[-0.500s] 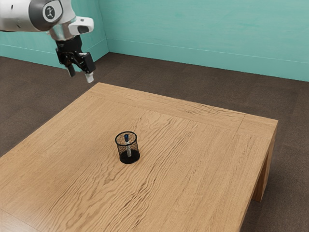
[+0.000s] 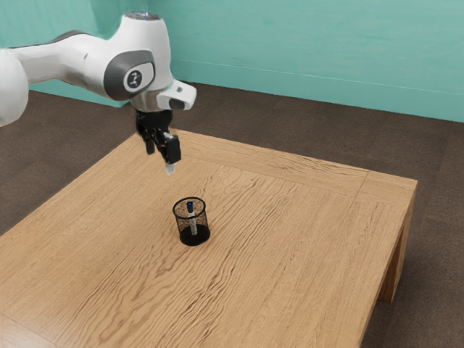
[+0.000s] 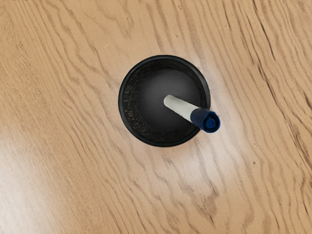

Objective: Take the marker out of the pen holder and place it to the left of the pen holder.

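Teal walls (image 2: 312, 43) and a dark brown floor (image 2: 261, 119) surround a wood-grained table (image 2: 312, 246), where the black mesh pen holder (image 2: 194, 237) stands upright with the marker (image 2: 193, 222) inside it. Above the tabletop and well apart from both, the gripper (image 2: 160, 162) has its fingers (image 2: 170, 167) spread with nothing between them. The likeliest trouble, I judge, is in the descent: because the marker leans, coming down over the middle of the cup could put a finger on the rim (image 3: 122, 102) and tip or push the holder. If the hand is badly turned for that slant, the grasp may pinch mesh along with marker and bring both up together. A shallow grip on the smooth, rounded cap (image 3: 206, 121) might slip, or pull the cap off and leave the rest behind. Lifting too little before moving sideways could drag the marker's lower end against the wall and topple the holder, and letting go too high on the left could set the marker rolling. As for its looks, the marker is slim and round, with a whitish barrel (image 3: 179, 106) carrying some dark print and a deep blue cap with a ringed end. Its capped end is uppermost, and from above it overlaps the holder's rim, while the pale end reaches down inside.
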Robot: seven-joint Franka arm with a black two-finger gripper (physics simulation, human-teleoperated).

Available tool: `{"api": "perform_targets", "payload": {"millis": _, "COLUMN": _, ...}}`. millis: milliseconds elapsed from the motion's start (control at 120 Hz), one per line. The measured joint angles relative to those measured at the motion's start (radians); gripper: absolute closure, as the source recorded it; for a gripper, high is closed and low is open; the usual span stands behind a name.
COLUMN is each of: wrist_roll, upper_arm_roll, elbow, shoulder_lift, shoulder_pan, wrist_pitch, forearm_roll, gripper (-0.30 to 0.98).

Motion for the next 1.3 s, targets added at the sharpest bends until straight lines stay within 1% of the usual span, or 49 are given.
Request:
{"api": "perform_targets", "payload": {"millis": 58, "wrist_roll": 0.032, "upper_arm_roll": -0.005, "elbow": -0.053, "shoulder_lift": 0.007, "shoulder_pan": -0.005, "wrist_pitch": 0.074, "forearm_roll": 0.014, "gripper": 0.0}}
{"api": "perform_targets", "payload": {"millis": 133, "wrist_roll": 0.061, "upper_arm_roll": -0.005, "elbow": -0.072, "shoulder_lift": 0.023, "shoulder_pan": 0.004, "wrist_pitch": 0.136, "forearm_roll": 0.023, "gripper": 0.0}}
{"api": "perform_targets", "payload": {"millis": 250, "wrist_roll": 0.112, "upper_arm_roll": -0.007, "elbow": -0.093, "shoulder_lift": 0.053, "shoulder_pan": -0.003, "wrist_pitch": 0.193, "forearm_roll": 0.03, "gripper": 0.0}}
{"api": "perform_targets", "payload": {"millis": 358, "wrist_roll": 0.152, "upper_arm_roll": -0.009, "elbow": -0.197, "shoulder_lift": 0.001, "shoulder_pan": -0.023, "wrist_pitch": 0.253, "forearm_roll": 0.034, "gripper": 0.0}}
{"api": "perform_targets", "payload": {"millis": 417, "wrist_roll": 0.17, "upper_arm_roll": -0.01, "elbow": -0.224, "shoulder_lift": -0.007, "shoulder_pan": -0.042, "wrist_pitch": 0.289, "forearm_roll": 0.032, "gripper": 0.0}}
{"api": "perform_targets", "payload": {"millis": 558, "wrist_roll": 0.2, "upper_arm_roll": -0.013, "elbow": -0.237, "shoulder_lift": 0.031, "shoulder_pan": -0.063, "wrist_pitch": 0.353, "forearm_roll": 0.027, "gripper": 0.0}}
{"api": "perform_targets", "payload": {"millis": 800, "wrist_roll": 0.236, "upper_arm_roll": -0.012, "elbow": -0.226, "shoulder_lift": 0.105, "shoulder_pan": -0.054, "wrist_pitch": 0.399, "forearm_roll": 0.034, "gripper": 0.0}}
{"api": "perform_targets", "payload": {"millis": 967, "wrist_roll": 0.252, "upper_arm_roll": -0.012, "elbow": -0.192, "shoulder_lift": 0.152, "shoulder_pan": -0.061, "wrist_pitch": 0.41, "forearm_roll": 0.099, "gripper": 0.0}}
{"api": "perform_targets", "payload": {"millis": 1183, "wrist_roll": 0.266, "upper_arm_roll": -0.012, "elbow": -0.17, "shoulder_lift": 0.195, "shoulder_pan": -0.06, "wrist_pitch": 0.416, "forearm_roll": 0.121, "gripper": 0.0}}
{"api": "perform_targets", "payload": {"millis": 1250, "wrist_roll": 0.269, "upper_arm_roll": -0.011, "elbow": -0.169, "shoulder_lift": 0.194, "shoulder_pan": -0.059, "wrist_pitch": 0.416, "forearm_roll": 0.123, "gripper": 0.03}}
{"api": "perform_targets", "payload": {"millis": 1300, "wrist_roll": 0.271, "upper_arm_roll": -0.01, "elbow": -0.169, "shoulder_lift": 0.193, "shoulder_pan": -0.059, "wrist_pitch": 0.416, "forearm_roll": 0.123, "gripper": 0.11}}
